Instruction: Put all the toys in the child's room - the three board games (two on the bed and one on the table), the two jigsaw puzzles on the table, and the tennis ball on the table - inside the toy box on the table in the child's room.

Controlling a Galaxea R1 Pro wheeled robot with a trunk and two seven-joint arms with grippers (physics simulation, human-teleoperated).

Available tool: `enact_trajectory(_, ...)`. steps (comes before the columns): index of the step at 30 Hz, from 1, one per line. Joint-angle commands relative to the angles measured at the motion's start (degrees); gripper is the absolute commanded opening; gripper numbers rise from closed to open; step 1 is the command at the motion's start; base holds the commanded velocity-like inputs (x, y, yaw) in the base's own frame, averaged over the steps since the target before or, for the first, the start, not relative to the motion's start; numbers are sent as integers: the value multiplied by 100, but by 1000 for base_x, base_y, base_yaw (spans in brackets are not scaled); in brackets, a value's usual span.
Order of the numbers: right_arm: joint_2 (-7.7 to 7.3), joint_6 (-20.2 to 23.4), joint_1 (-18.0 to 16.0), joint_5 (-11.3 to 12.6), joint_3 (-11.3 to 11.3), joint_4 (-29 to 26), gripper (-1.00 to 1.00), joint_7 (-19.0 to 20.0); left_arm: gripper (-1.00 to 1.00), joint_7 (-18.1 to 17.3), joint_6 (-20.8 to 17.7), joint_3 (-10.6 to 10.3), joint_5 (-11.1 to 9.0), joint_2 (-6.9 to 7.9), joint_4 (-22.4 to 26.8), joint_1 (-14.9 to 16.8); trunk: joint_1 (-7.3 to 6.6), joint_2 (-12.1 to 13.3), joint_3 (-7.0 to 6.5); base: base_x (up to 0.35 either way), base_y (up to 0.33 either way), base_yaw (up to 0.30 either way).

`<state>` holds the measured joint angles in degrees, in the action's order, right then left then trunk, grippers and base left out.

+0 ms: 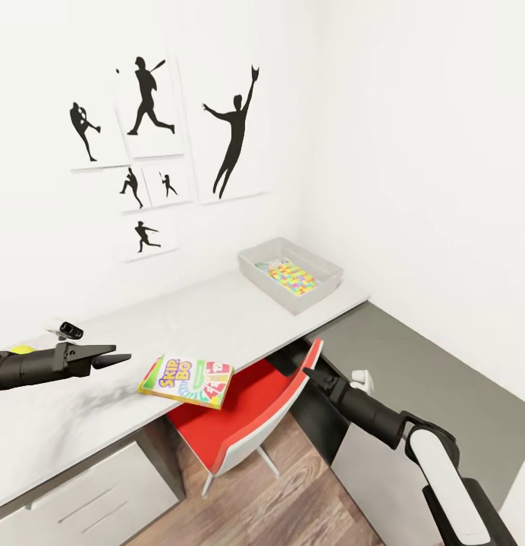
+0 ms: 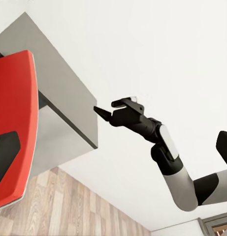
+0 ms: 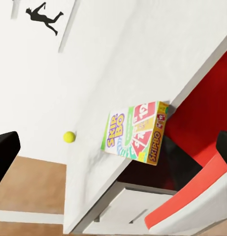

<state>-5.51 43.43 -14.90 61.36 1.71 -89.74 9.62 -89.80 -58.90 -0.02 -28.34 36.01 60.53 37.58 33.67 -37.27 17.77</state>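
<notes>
Ahead of you, the long pale bench (image 1: pixel 217 318) runs to the corner, where the grey toy box (image 1: pixel 323 267) already holds a jigsaw puzzle (image 1: pixel 291 276). Nearer, the SKIP-BO board game (image 1: pixel 187 381) overhangs the front edge above a red chair (image 1: pixel 240 417), handy to grasp. Your left hand (image 1: pixel 114 355) hovers beside it, empty, fingers apart; your right hand (image 1: pixel 312 373) waits below the edge, grip unclear. The tennis ball (image 1: pixel 21 349) sits far left.

Red chair (image 1: pixel 243 413) on plank floor (image 1: pixel 293 493)

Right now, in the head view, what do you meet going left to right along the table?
Tennis ball → left gripper → SKIP-BO box → toy box holding a jigsaw puzzle.
</notes>
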Motion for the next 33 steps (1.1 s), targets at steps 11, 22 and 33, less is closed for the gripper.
enact_trajectory(11,15,-37,-4,-37,-12,15,100,11,100,-20,-61,-8,-14,-58,2,4,244,-450,206,0,0,0)
enact_trajectory(22,74,-15,-4,24,44,17,100,6,100,-20,-61,-16,-13,-238,6,4,485,-891,404,0,0,0)
enact_trajectory(33,4,50,1183,91,-397,-67,100,454,100,-20,-62,-132,-7,-432,23,4,727,-1332,601,0,0,0)
